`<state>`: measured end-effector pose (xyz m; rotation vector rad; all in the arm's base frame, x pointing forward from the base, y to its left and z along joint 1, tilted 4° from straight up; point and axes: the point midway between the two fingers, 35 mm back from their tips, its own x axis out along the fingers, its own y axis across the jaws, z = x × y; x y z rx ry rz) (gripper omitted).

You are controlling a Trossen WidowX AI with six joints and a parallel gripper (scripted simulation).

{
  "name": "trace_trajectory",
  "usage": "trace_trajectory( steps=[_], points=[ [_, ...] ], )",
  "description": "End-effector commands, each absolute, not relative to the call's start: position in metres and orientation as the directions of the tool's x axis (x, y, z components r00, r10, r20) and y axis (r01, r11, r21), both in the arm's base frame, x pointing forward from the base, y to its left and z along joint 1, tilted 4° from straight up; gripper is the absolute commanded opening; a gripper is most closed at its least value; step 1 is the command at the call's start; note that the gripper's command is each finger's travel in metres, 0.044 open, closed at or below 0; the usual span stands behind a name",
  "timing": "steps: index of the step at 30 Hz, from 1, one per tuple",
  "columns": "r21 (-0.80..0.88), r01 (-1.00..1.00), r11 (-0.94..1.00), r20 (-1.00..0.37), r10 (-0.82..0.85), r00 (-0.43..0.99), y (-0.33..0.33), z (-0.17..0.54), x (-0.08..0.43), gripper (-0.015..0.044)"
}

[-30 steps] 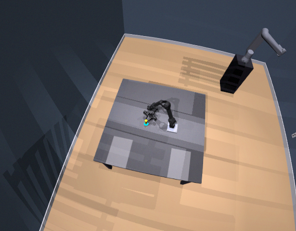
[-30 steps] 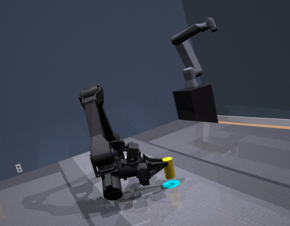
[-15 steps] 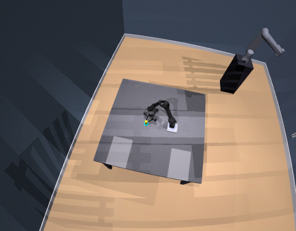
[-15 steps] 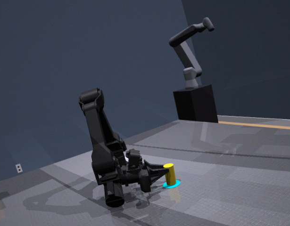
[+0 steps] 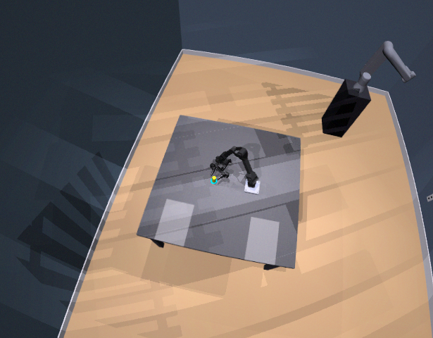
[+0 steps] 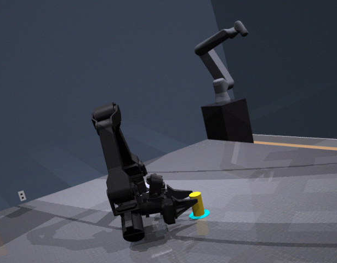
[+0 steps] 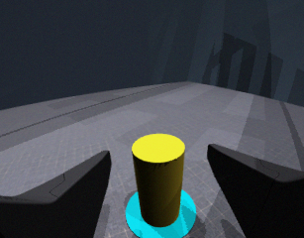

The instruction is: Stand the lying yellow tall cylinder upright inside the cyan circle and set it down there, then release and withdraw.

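Yellow tall smooth cylinder (image 5: 213, 179) (image 6: 198, 204) (image 7: 158, 183) stands upright on its end inside a flat cyan circle (image 5: 211, 182) (image 6: 192, 216) (image 7: 134, 215), with cyan showing around its foot. The black two-fingered gripper (image 5: 220, 171) (image 6: 194, 196) (image 7: 159, 154) of a black jointed arm (image 5: 247, 165) (image 6: 109, 147) reaches in from the side; its jaws are spread, one on each side of the cylinder, with a gap to either side in the wrist view, so nothing is pinched. Standing the cylinder up, placing it and letting go look done; what seems left is backing the gripper away without brushing it. The surface is a dark grey square table (image 5: 194, 145) (image 6: 275, 198) (image 7: 92, 149), glossy enough to mirror the cylinder faintly, and crossed by bands of shadow. Around it lies a tan floor (image 5: 340, 203) (image 6: 298, 146) with dark blue-grey walls. Beyond the table, a grey robot arm (image 5: 374, 62) (image 6: 217, 63) is mounted on a black box-shaped pedestal (image 5: 341, 113) (image 6: 239, 123).
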<state>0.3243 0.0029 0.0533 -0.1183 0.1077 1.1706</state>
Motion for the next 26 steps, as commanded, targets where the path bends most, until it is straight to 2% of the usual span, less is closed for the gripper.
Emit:
trace_trajectory(
  steps=[1, 6, 16, 21, 23, 26],
  points=[
    [-0.043, -0.922, 0.384, -0.147, 0.911, 0.386, 0.002, 0.053, 0.325, 0.04],
    [-0.043, -0.922, 0.384, -0.148, 0.911, 0.386, 0.003, 0.058, 0.325, 0.04],
    [-0.045, -0.922, 0.384, -0.148, 0.911, 0.386, 0.01, 0.134, 0.325, 0.04],
    [-0.045, -0.922, 0.384, -0.148, 0.911, 0.386, 0.01, 0.139, 0.324, 0.04],
    [-0.024, -0.934, 0.357, -0.192, 0.915, 0.355, 0.015, 0.138, 0.325, 0.04],
    [0.063, -0.961, 0.268, -0.379, 0.898, 0.226, 0.03, 0.132, 0.326, 0.04]
  ],
)
